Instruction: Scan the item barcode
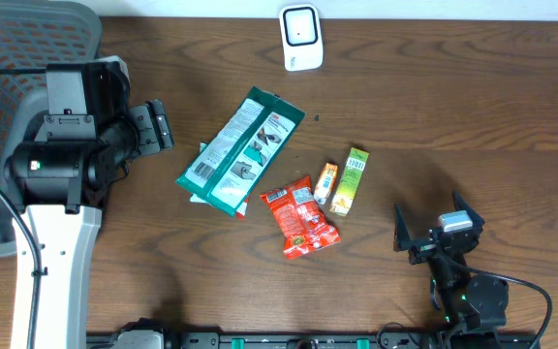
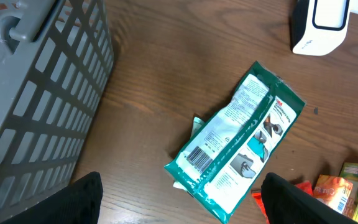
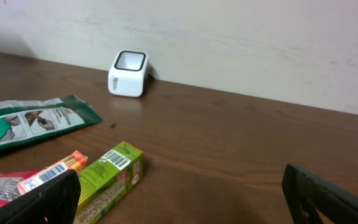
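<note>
Left gripper (image 1: 153, 126): jaws wide apart and holding nothing. It sits off the table's left side next to the grey mesh basket (image 1: 8, 58), pointing at the packets. In its wrist view the two dark fingertips (image 2: 73, 202) frame part of the green packet.

Right gripper (image 1: 432, 221): fully spread and empty, low at the near right of the table (image 1: 453, 97). Nothing lies between its fingers (image 3: 36, 205).

Green packet (image 1: 245, 150): lies flat and diagonal at table centre, well short of both grippers.
- "3M" logo is legible near its upper end in the left wrist view.
- White label panel carries a barcode (image 2: 197, 155) facing up near the lower end.
- Small product pictures show on the other white panel; the fine print is too small to read.
- A paler corner of a second packet (image 2: 196, 124) pokes out from under it.

Barcode scanner (image 1: 301, 37): white block with a dark-rimmed window, upright at the far edge by the wall and apart from every item. Nothing lies between it and the packets.

Other items, just right of the green packet:
- Red snack packet (image 1: 300, 218), crinkled, print unreadable.
- Small orange box (image 1: 326, 182), barcode on its end in the right wrist view.
- Yellow-green box (image 1: 351, 180), barcode on its top end, touching or nearly touching the orange one.
</note>
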`<state>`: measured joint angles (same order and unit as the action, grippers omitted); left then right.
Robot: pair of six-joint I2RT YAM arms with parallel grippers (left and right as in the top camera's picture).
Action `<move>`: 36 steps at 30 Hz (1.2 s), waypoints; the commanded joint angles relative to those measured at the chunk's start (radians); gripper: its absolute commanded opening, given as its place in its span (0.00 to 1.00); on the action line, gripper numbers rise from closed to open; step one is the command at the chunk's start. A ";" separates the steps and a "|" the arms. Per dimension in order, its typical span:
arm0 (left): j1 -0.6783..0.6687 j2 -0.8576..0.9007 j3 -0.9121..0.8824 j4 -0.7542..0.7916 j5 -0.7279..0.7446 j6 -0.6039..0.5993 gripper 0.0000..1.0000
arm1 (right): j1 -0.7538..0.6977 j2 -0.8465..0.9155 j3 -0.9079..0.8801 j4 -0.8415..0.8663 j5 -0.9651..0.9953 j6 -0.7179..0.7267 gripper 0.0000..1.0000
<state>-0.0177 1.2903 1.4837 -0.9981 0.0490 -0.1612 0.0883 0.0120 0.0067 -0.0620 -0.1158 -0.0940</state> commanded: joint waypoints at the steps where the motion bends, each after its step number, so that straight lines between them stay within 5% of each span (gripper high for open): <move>1: -0.001 0.003 0.022 -0.004 -0.013 -0.009 0.82 | 0.005 -0.005 -0.001 -0.002 -0.001 0.011 0.99; 9: -0.001 0.003 0.022 -0.004 -0.013 -0.009 0.82 | 0.004 -0.005 0.025 -0.013 -0.016 0.012 0.99; 17: -0.001 0.003 0.022 -0.004 -0.013 -0.009 0.82 | 0.003 0.082 0.396 -0.245 0.036 0.106 0.99; 30: -0.001 0.003 0.022 -0.004 -0.013 -0.009 0.82 | 0.003 0.838 1.258 -0.968 -0.045 0.176 0.99; 36: -0.001 0.003 0.022 -0.004 -0.013 -0.009 0.82 | 0.003 1.116 1.439 -1.056 -0.298 0.177 0.99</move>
<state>-0.0177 1.2903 1.4849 -0.9989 0.0456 -0.1612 0.0883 1.0302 1.3945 -1.1141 -0.2230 0.0643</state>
